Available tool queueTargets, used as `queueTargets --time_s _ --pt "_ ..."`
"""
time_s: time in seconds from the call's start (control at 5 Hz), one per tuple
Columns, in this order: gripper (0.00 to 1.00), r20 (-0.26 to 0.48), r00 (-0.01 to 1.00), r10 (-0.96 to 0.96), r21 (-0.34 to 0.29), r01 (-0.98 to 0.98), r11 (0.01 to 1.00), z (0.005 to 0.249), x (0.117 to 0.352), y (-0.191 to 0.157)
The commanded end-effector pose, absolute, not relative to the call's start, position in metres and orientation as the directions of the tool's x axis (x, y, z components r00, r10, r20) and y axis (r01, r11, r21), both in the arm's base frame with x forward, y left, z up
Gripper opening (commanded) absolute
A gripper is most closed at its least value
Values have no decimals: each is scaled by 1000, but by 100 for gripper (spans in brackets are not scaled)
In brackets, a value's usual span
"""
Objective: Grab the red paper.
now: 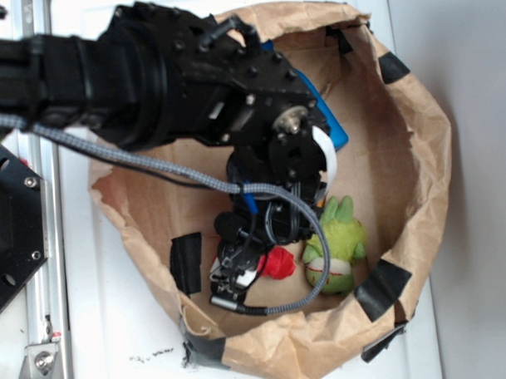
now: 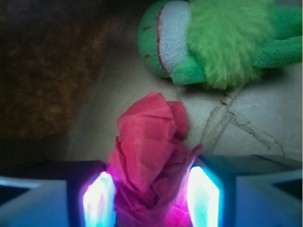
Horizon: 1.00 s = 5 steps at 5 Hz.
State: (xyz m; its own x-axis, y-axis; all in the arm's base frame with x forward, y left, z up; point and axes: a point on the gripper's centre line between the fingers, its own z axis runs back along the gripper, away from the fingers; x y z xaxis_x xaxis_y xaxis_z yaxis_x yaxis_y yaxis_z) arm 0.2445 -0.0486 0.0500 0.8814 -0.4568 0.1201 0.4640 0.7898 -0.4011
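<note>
The red paper (image 1: 280, 262) is a crumpled wad lying on the floor of the brown paper bag (image 1: 427, 154), just left of the green plush toy (image 1: 339, 245). My gripper (image 1: 254, 269) reaches down into the bag at the wad. In the wrist view the red paper (image 2: 151, 142) fills the gap between the two glowing fingers (image 2: 99, 198), and both pads press against its sides. My gripper (image 2: 151, 201) is shut on the wad. The wad's near end is hidden below the frame edge.
The green plush toy (image 2: 213, 42) lies just past the wad, not touching it. A blue flat object (image 1: 339, 130) lies under the arm at the bag's back. Black tape patches (image 1: 186, 260) mark the bag's walls, which rise all round.
</note>
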Motion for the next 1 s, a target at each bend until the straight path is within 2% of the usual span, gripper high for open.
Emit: queueTargets --time_s 0.0,0.2,0.4,0.6,0.8 --pt "0 181 883 -432 -372 469 801 69 228 -60" --pt "0 191 899 -395 -360 438 824 85 237 -52" --pt "0 180 940 -288 -296 331 896 112 241 -41" --pt "0 186 981 -63 -200 101 975 157 247 -16" --pt "0 181 981 74 -145 -48 988 180 247 -4"
